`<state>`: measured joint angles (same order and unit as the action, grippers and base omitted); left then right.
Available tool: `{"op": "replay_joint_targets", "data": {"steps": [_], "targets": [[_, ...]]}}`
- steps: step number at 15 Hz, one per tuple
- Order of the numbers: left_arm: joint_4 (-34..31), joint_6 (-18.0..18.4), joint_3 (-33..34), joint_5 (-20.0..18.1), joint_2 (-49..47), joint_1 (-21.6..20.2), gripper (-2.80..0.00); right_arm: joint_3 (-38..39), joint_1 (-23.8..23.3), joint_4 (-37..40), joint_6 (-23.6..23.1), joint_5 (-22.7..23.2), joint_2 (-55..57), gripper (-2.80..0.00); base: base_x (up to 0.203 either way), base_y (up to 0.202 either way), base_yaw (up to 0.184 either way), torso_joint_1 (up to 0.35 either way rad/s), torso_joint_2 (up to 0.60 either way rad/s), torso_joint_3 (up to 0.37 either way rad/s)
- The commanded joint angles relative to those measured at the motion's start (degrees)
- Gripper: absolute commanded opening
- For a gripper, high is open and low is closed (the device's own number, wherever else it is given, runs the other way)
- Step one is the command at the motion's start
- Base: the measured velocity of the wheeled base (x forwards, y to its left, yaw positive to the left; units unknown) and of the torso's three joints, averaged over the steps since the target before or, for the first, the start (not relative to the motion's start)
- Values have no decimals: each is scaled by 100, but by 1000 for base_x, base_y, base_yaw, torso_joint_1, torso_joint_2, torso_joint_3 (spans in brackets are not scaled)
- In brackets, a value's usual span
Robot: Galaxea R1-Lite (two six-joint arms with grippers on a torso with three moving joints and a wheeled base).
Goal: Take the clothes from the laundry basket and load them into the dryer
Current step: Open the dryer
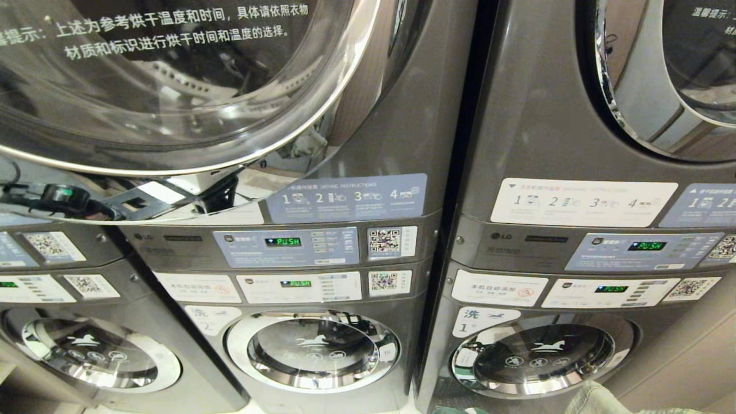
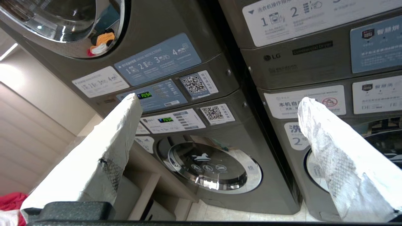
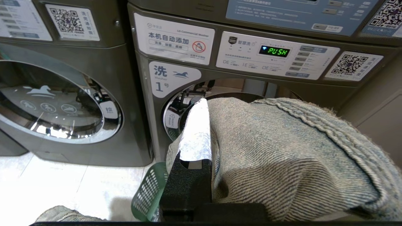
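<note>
While the stacked grey machines fill the whole wall ahead, the upper dryer [image 1: 368,115] on the left stack has its big round glass door [image 1: 172,86] facing the robot, presumably so that clothes can go straight into the drum behind it; in the left wrist view a few bright garments [image 2: 100,44] show reflected in the shiny rim of a dryer door. Below it the washer doors stay closed, and both control panels read "PUSH". Low at the right, the right pincer [image 3: 196,131] is clenched on a pale denim garment [image 3: 282,157], which drapes thickly over the arm and hides one finger; it hangs in front of the lower right washer, held up off the floor, likely waiting its turn. Just under it the rim of the green laundry basket [image 3: 149,191] stands on the tiled floor, with another scrap of denim [image 3: 62,215] lying nearby. The left pincer [image 2: 216,103] is released, its white-wrapped fingers [image 2: 106,147] spread wide and empty, aimed toward the left stack.
</note>
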<state>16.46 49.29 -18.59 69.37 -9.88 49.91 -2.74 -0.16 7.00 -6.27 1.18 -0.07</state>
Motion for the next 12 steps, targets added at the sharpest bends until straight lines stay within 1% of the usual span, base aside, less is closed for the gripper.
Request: {"op": "replay_joint_targets", "data": {"steps": [1, 3, 5, 6, 7, 8, 9, 10, 12], "targets": [[-32, 35, 223, 63, 398, 1, 0, 2, 7, 3, -6, 7, 7, -280, 0, 0, 0, 0, 0, 0], [-113, 42, 64, 70, 360, -14, 0, 2, 7, 3, -6, 5, 7, -280, 0, 0, 0, 0, 0, 0], [-167, 242, -19, 86, 395, -67, 0, 2, 7, 3, -6, 14, 7, -280, 0, 0, 0, 0, 0, 0], [-112, 264, 33, 81, 358, -24, 0, 2, 7, 3, -6, 5, 7, -280, 0, 0, 0, 0, 0, 0], [-19, 146, 69, 54, 169, -110, 0, 2, 7, 3, -6, 5, 7, -280, 0, 0, 0, 0, 0, 0], [181, -161, 187, -73, -224, -268, 0, 2, 7, 3, -6, 5, 7, -280, 0, 0, 0, 0, 0, 0], [433, -685, 426, -484, -636, -521, 0, 2, 7, 3, -6, 5, 7, -280, 0, 0, 0, 0, 0, 0], [594, -1150, 647, -1109, -903, -976, 0, 2, 7, 3, -6, 5, 7, -280, 0, 0, 0, 0, 0, 0], [750, -1764, 1025, -2631, -1059, -2246, 0, 2, 7, 3, -6, 6, 7, -280, 0, 0, 0, 0, 0, 0]]}}
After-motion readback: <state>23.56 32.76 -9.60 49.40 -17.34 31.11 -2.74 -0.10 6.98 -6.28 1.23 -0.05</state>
